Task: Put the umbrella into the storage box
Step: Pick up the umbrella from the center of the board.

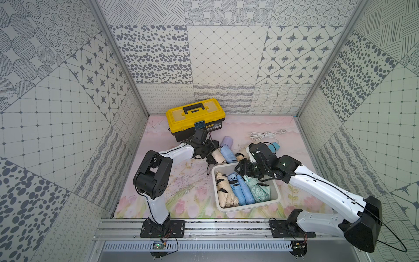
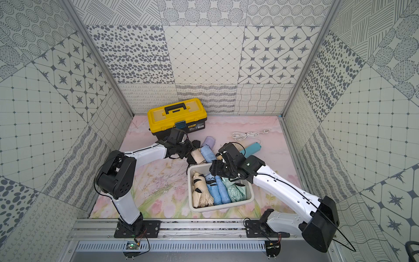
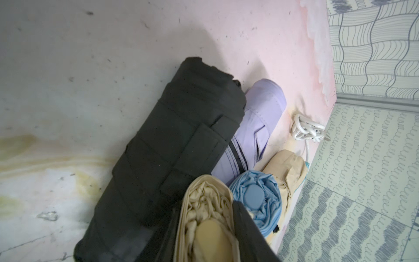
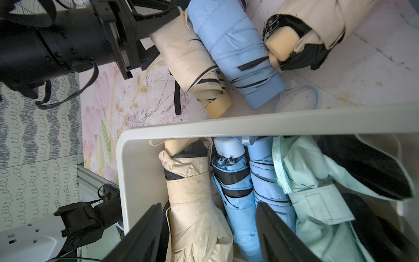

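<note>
- Left gripper is out at the pile behind the box; jaws narrow, one on each side of the cream umbrella, clamped on its top end.
- Left wrist view: the cream umbrella's folded top fills the gap between the black fingers.
- Cream umbrella lies outside the box, just past the far rim, handle end toward the box. Cannot tell whether it is off the mat.
- Blue umbrella touches the cream one's side, also outside the box.
- Also in the pile: black umbrella, lilac umbrella, second cream umbrella.
- Right gripper hangs over the box's far end, jaws apart, nothing between them.
- Box sits on the mat near the right arm and holds four folded umbrellas side by side: cream, two blue, mint.
- Toolbox at the back by the left arm, lid down.
- White cable coiled at the back, apart from the pile.
</note>
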Robot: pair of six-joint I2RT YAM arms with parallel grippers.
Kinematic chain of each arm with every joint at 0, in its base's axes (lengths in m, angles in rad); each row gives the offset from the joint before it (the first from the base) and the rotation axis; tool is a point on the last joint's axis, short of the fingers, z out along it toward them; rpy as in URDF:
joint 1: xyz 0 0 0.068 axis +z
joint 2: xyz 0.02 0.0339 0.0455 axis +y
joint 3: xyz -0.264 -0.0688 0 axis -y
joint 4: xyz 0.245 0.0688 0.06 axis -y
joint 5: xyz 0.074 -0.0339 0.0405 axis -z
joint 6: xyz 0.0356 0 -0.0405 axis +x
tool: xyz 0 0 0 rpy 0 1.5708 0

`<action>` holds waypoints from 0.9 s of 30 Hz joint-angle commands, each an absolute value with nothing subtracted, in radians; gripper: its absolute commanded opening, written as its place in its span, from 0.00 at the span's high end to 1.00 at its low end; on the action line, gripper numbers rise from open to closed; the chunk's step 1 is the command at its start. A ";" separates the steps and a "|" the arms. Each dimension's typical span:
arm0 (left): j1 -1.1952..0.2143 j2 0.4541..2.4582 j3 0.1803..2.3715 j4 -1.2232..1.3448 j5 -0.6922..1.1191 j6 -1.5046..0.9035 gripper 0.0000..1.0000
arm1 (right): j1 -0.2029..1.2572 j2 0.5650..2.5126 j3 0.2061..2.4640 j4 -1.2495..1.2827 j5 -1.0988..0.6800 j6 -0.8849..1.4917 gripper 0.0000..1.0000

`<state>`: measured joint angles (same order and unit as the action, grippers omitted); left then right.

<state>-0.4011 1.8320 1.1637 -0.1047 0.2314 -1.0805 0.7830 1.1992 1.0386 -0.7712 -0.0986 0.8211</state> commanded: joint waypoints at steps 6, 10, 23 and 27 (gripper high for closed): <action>-0.392 1.762 1.171 -0.114 0.214 -1.000 0.76 | 0.777 1.167 1.065 -0.758 -0.066 0.820 0.30; -0.369 1.676 1.146 -0.134 0.135 -0.985 0.78 | 0.777 1.175 1.068 -0.742 -0.069 0.821 0.30; -0.301 1.393 1.087 -0.100 0.050 -1.229 0.81 | 0.797 1.209 0.977 -0.171 -0.029 1.109 0.24; -0.301 1.320 1.058 -0.061 0.043 -1.345 0.82 | 0.816 1.274 0.937 0.058 0.023 1.237 0.22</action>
<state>-0.3115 1.3926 1.0752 -0.1604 0.0654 -1.1591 0.8036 1.2354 0.9688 -0.2173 -0.0322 1.1038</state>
